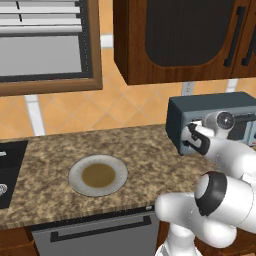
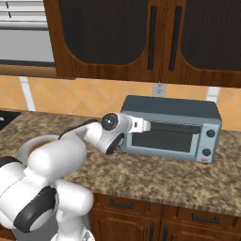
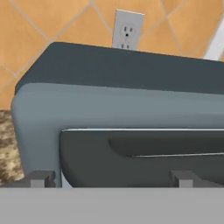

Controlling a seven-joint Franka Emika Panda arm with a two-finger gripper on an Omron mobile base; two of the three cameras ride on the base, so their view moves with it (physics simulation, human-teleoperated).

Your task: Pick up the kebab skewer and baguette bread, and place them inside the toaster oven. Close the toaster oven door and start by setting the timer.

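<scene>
1. The toaster oven (image 2: 172, 129), boxy slate blue-grey, sits right of centre on the speckled counter (image 2: 155, 179)
2. Its door (image 2: 162, 139) looks shut, dark glass under a bar handle
3. The gripper (image 3: 111, 178) faces it, fingers spread wide, holding nothing

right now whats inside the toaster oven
Cannot tell: the toaster oven door is shut and its glass is dark, so nothing inside the toaster oven can be made out. The open hand is at the door's handle.

place: home kitchen | signs: granite counter (image 1: 150, 145), wooden wall cabinets (image 2: 141, 37), tiled backsplash (image 1: 125, 107), toaster oven (image 2: 172, 127)
</scene>
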